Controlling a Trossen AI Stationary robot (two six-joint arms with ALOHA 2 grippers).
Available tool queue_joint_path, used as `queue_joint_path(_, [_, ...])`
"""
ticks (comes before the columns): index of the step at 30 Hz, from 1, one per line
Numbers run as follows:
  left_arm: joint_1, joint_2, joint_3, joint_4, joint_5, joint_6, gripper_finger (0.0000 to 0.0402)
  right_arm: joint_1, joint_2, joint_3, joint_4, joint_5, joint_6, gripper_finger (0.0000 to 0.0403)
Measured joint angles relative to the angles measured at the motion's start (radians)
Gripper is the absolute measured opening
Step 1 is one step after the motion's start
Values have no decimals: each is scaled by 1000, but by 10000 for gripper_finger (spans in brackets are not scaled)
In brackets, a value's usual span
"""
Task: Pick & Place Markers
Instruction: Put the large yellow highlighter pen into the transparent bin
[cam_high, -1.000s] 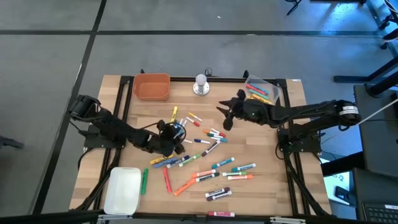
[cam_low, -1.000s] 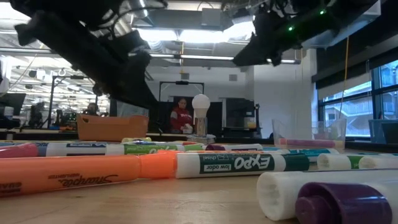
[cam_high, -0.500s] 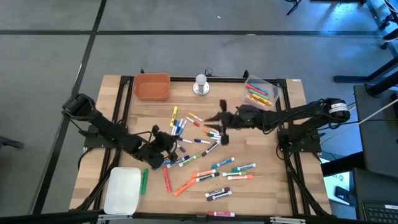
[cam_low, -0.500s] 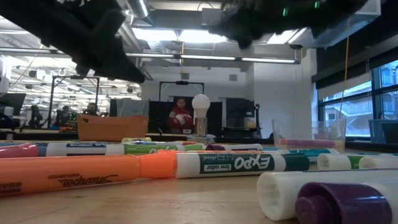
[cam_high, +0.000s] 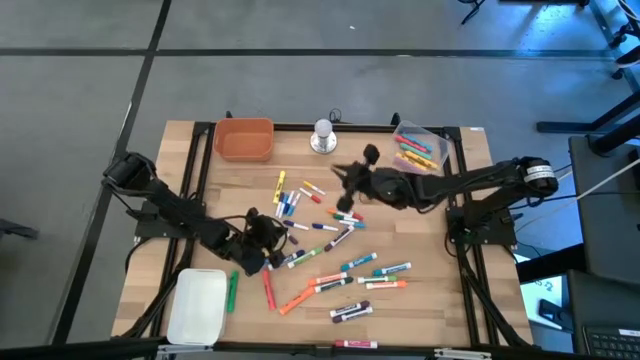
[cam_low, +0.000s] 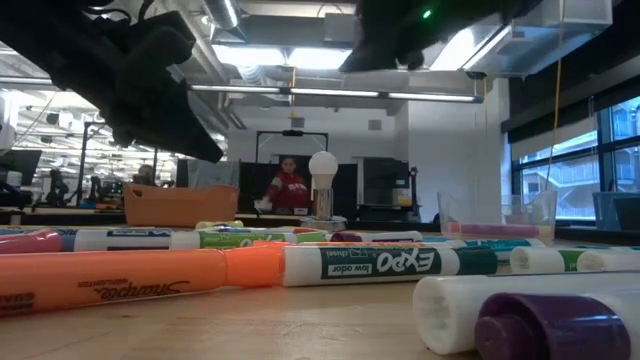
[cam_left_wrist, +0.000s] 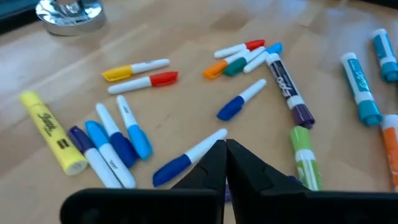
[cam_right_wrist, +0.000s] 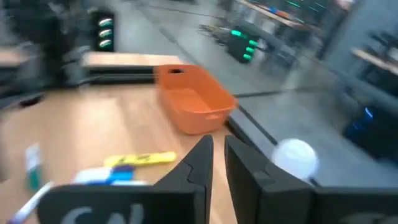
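Many markers (cam_high: 325, 245) lie scattered flat on the wooden table, also seen in the left wrist view (cam_left_wrist: 249, 99) and up close in the low view (cam_low: 400, 262). My left gripper (cam_high: 262, 246) hangs shut and empty above the left part of the scatter; its tips (cam_left_wrist: 225, 152) are over a white marker with a blue cap (cam_left_wrist: 186, 158). My right gripper (cam_high: 350, 178) is raised over the far middle of the scatter, with a narrow gap between its fingers (cam_right_wrist: 217, 152) and nothing in it. It looks toward the orange bin (cam_right_wrist: 196, 102).
An orange bin (cam_high: 243, 139) and a silver round knob-like object (cam_high: 322, 137) stand at the far edge. A clear container (cam_high: 420, 146) holding markers sits far right. A white tray (cam_high: 197, 305) lies near left. A person shows in the room beyond (cam_low: 288, 187).
My left gripper has moved toward the table's near left and has closed. My right gripper has reached further toward the table's left over the markers, dipped, then risen and tipped upward. The markers on the table have not moved.
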Motion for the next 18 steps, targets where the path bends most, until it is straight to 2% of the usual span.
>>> queue_joint_path(2, [-11, 0, 0, -2, 3, -13, 7, -28, 12, 0, 23, -45, 66, 44])
queue_joint_path(3, [-18, 0, 0, -3, 2, -16, 5, -43, 18, 0, 42, -113, 81, 44])
queue_joint_path(6, [-31, 0, 0, -3, -14, -16, 2, -79, 39, 1, 114, -363, 96, 39])
queue_joint_path(9, [-35, 0, 0, -3, -31, -15, 2, -117, 58, 1, 171, -640, 90, 19])
queue_joint_path(11, [-34, 0, 0, -4, -35, -1, 5, -138, 64, 1, 189, -765, 110, 6])
queue_joint_path(13, [-32, 0, 0, -4, -34, 14, 5, -142, 64, 2, 181, -826, 109, 7])
queue_joint_path(18, [-32, 0, 0, -8, -27, 40, 2, -107, 64, 2, 41, -867, 89, 5])
